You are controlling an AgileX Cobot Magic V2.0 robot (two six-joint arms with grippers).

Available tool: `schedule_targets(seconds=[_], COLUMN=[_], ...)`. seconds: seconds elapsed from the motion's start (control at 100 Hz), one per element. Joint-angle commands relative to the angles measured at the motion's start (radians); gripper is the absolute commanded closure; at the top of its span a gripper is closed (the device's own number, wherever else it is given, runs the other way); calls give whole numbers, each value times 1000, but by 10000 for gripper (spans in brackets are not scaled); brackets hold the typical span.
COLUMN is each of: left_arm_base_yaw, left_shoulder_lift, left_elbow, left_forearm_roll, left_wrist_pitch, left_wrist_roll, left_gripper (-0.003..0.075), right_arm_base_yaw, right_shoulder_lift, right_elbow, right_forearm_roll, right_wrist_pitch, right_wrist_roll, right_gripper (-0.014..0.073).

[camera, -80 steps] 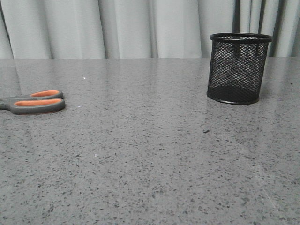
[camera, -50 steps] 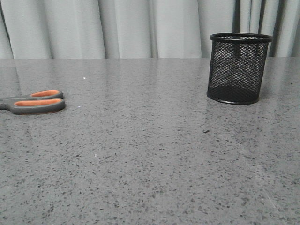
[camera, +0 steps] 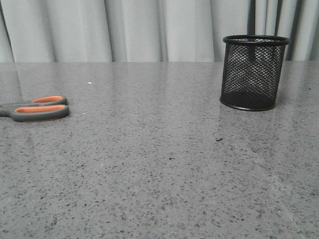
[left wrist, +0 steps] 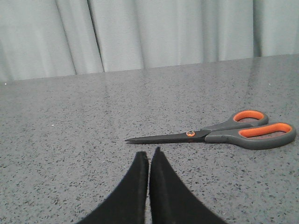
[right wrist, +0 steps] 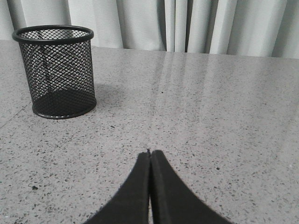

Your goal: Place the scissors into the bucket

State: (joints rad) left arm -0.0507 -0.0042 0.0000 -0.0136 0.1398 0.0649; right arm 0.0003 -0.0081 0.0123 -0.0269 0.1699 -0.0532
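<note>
The scissors (camera: 37, 108) lie flat on the grey stone table at the far left of the front view, with only the grey and orange handles showing. In the left wrist view the whole scissors (left wrist: 219, 134) lie closed just beyond my left gripper (left wrist: 149, 152), which is shut and empty. The black mesh bucket (camera: 254, 72) stands upright at the back right. In the right wrist view the bucket (right wrist: 56, 72) stands well away from my right gripper (right wrist: 149, 152), which is shut and empty. Neither gripper shows in the front view.
The grey speckled table (camera: 159, 164) ends at a pale curtain (camera: 149, 30) along the back.
</note>
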Motion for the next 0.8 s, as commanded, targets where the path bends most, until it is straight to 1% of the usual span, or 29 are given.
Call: schedule_targets(seconds=[0.0,0.13,0.32,0.49,0.64,0.76,0.79], left_arm_base_yaw=[1,1,1,1,1,1,1], left_shoulder_lift=[-25,-25,-25,-25,-25,-25,-25], left_elbow=[17,17,16,16,16,16,16], left_forearm_roll=[1,1,-16,-184,-279,-415,-459], left_wrist_pitch=[-77,-77,-88,-121,-159,-193,-196], left_wrist_roll=[-7,-7,-7,-7,-7,-7,-7], left_gripper=[741,741,741,741,741,741,741], right_arm_base_yaw=[-5,-5,-5,-5,-5,-5,-5], right_shoulder_lift=[-20,-20,-20,-20,-20,-20,-20], right_elbow=[25,25,25,25,25,25,25], right_forearm_roll=[-11,-11,-7,58,121,235,286], right_wrist_pitch=[-77,-79,-121,-170,-212,-217,-228], right_wrist_roll=[-6,-6,-6,-6,-6,-6,-6], right_gripper=[662,662,662,662,662,662,662])
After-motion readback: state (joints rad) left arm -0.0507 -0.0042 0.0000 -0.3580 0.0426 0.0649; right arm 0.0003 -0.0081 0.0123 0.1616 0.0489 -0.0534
